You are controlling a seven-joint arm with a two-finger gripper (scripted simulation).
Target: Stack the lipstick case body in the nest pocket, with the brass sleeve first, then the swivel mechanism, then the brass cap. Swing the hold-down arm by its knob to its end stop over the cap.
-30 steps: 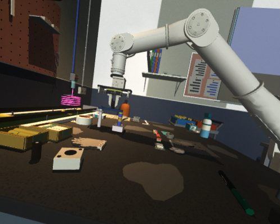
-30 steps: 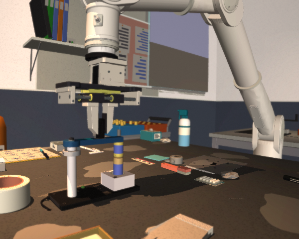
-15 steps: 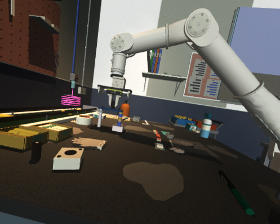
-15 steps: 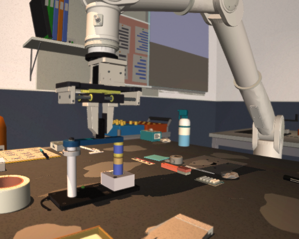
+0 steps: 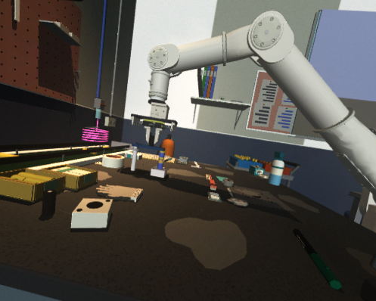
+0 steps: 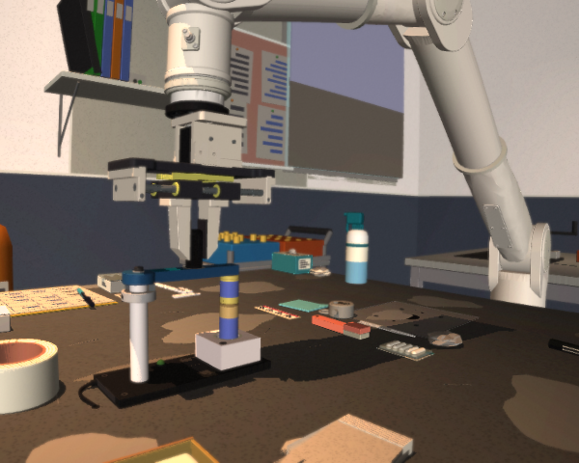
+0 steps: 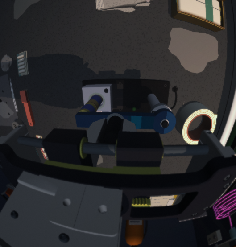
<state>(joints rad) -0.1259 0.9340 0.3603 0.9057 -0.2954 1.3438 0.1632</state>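
The lipstick case stack (image 6: 228,307) stands upright in the white nest block (image 6: 227,349), its blue and brass bands rising to the underside of the blue hold-down arm (image 6: 181,274). The arm reaches from its white post (image 6: 138,331) across to the top of the stack, and my gripper (image 6: 196,259) is closed on the arm's black knob (image 7: 114,125) near the middle of the arm. The post and nest block sit on a black base plate (image 6: 180,375). In the wrist camera the arm's free end covers the top of the stack (image 7: 92,103).
A roll of white tape (image 6: 15,374) lies left of the base plate. A second white block (image 5: 91,213) with a hole and a black cylinder (image 5: 48,203) sit nearer the front edge. Yellow trays (image 5: 36,181), a red tool (image 6: 341,326) and a bottle (image 6: 356,251) lie around.
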